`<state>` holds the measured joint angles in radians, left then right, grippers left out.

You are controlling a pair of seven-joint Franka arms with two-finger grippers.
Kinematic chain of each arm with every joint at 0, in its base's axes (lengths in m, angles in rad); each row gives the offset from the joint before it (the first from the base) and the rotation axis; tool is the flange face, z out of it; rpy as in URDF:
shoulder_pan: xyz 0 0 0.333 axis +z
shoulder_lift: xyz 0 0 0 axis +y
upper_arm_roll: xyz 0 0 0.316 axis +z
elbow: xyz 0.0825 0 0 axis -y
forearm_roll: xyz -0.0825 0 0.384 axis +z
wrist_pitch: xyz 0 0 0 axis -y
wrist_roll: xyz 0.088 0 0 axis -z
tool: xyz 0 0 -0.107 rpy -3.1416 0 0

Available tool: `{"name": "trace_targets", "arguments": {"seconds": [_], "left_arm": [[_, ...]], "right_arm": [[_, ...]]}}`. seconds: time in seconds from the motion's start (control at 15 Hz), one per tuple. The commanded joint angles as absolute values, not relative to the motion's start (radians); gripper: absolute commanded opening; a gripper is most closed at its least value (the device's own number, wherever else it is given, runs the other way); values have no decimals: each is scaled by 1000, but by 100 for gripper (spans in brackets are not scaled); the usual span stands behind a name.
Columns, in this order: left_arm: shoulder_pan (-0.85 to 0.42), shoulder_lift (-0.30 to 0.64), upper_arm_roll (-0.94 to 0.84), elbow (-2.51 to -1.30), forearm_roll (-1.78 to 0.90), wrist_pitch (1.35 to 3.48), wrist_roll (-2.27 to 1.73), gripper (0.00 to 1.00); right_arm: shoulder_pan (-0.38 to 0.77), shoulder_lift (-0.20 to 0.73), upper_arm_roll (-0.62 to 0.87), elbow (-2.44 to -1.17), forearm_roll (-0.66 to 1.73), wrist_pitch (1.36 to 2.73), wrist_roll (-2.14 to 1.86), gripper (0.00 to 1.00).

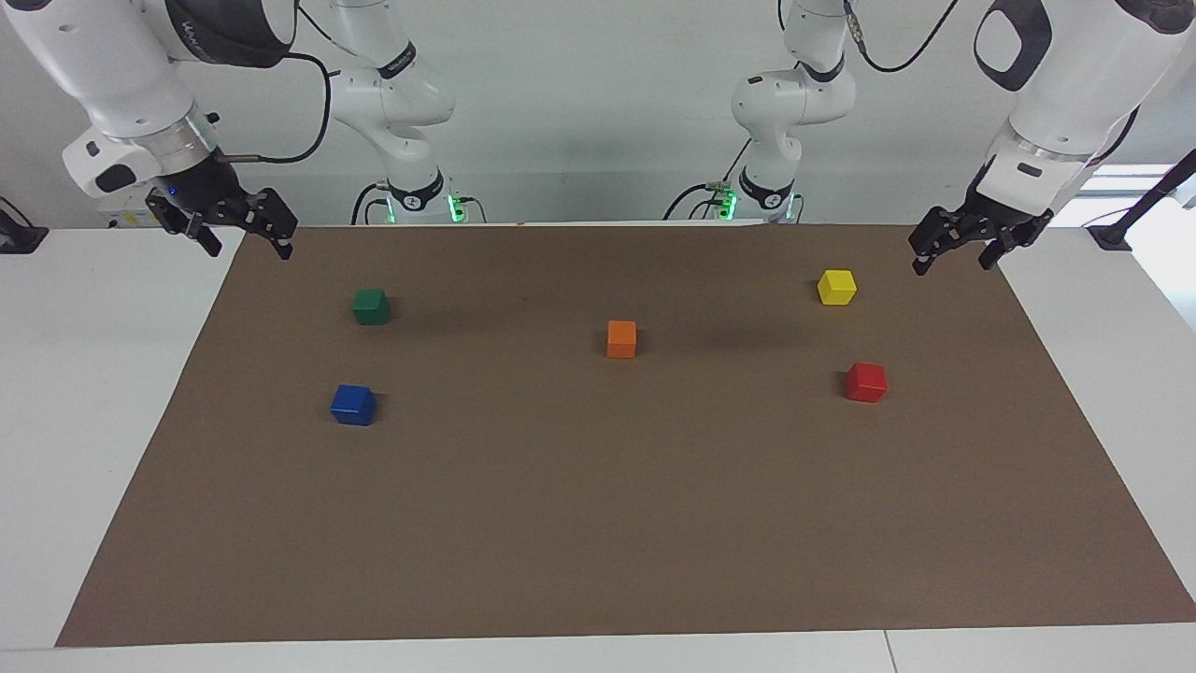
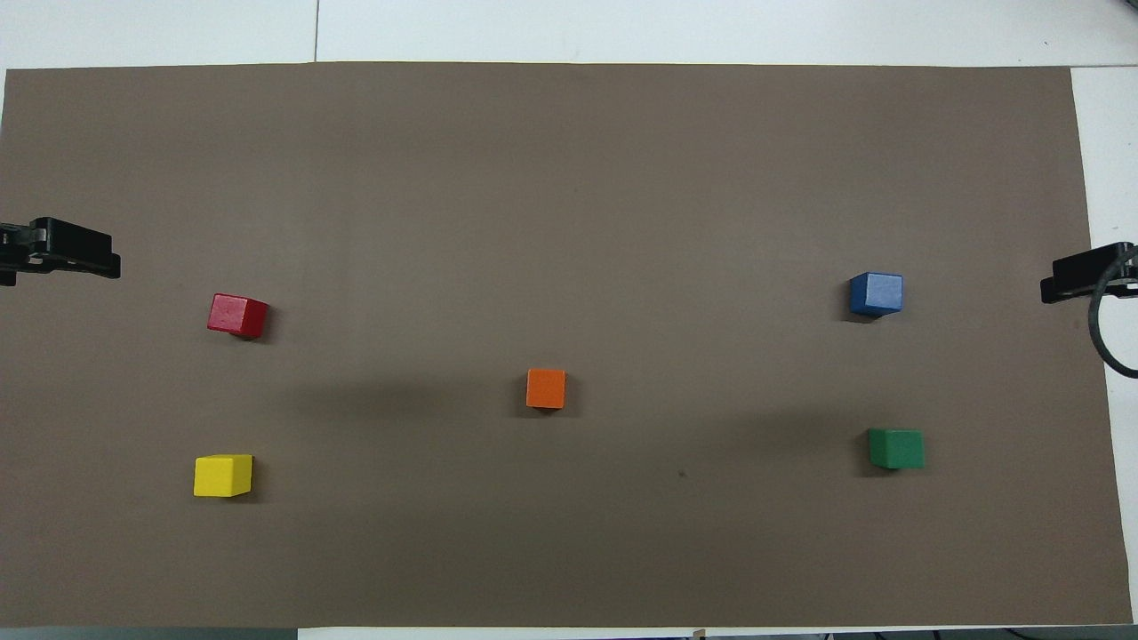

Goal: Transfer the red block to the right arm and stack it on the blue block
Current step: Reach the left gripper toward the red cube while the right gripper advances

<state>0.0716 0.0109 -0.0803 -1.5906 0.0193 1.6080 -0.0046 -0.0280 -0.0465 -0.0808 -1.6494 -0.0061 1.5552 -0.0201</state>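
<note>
The red block (image 1: 866, 382) (image 2: 237, 316) sits alone on the brown mat (image 1: 598, 523) toward the left arm's end of the table. Toward the right arm's end rests the blue block (image 1: 353, 405) (image 2: 876, 293), with nothing on top of it. My left gripper (image 1: 953, 264) (image 2: 67, 253) hangs open and empty in the air over the mat's edge at its own end. My right gripper (image 1: 249, 249) (image 2: 1076, 280), with the blue wrist light, is open and empty too, raised by the middle of the mat's edge at its end. Both arms wait.
A green block (image 1: 371, 306) (image 2: 896, 448) lies nearer to the robots than the blue one. A yellow block (image 1: 836, 287) (image 2: 223, 476) lies nearer to the robots than the red one. An orange block (image 1: 621, 338) (image 2: 546, 388) sits mid-mat. White table surrounds the mat.
</note>
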Motion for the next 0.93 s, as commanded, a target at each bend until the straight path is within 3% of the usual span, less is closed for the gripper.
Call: {"name": "trace_targets", "arguments": {"seconds": [0.0,0.86], "left_arm": [[57,15,-69,-1580,31,1601,-14,100],[60,5,-48,-1618,35,1683,-6,100]], "right_arm": [[-40,-69,-72,-1671,-5,1549,-20,100],[-41,-69,-71,-1669,-5,1552,-23,100]]}}
